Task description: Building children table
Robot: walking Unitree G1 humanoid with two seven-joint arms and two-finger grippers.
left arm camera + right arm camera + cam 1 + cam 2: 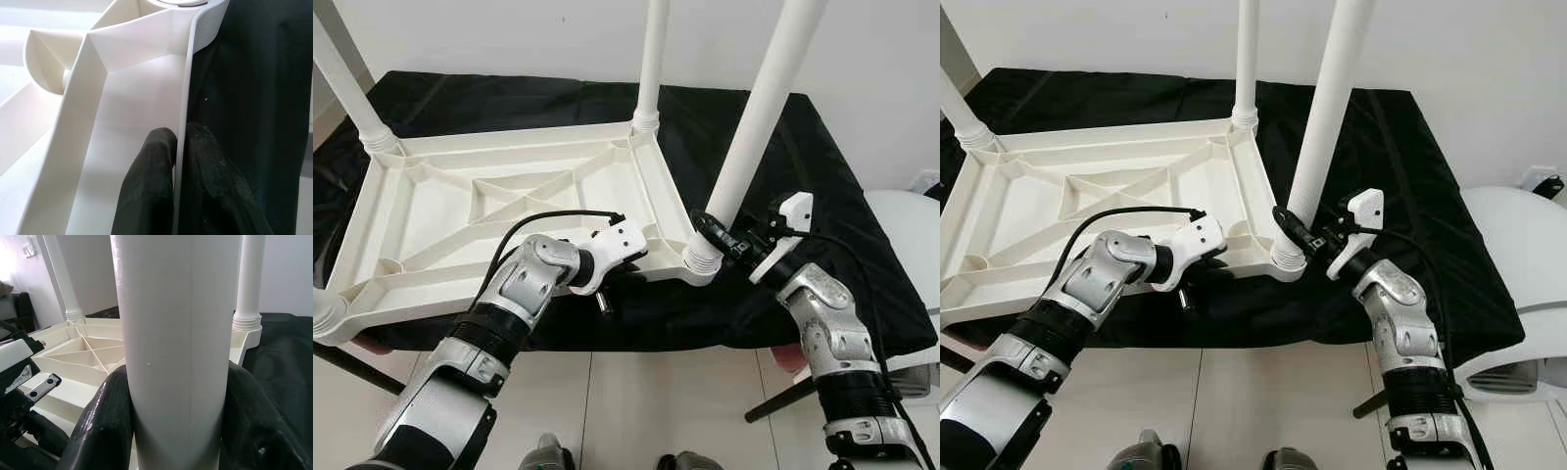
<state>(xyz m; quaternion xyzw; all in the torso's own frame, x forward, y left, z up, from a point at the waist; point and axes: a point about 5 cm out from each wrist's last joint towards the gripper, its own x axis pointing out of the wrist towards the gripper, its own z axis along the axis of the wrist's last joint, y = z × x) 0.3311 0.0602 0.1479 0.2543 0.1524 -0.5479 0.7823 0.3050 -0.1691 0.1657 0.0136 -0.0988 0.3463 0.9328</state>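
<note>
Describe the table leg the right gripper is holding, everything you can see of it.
The leg is a smooth, matte white tube, plastic by its look, with a faint seam along it. It stands nearly upright, leaning slightly, its ribbed foot in the near right corner socket of the upturned white tabletop. The right gripper is shut around it just above that socket, one black finger on each side. Its upper end runs out of view.

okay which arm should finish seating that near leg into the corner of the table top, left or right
Right, probably. The right gripper already has its jaws closed around the near leg just above its socket. The left gripper is pinching the rim of the upside-down table top, so it's busy steadying it.
</note>
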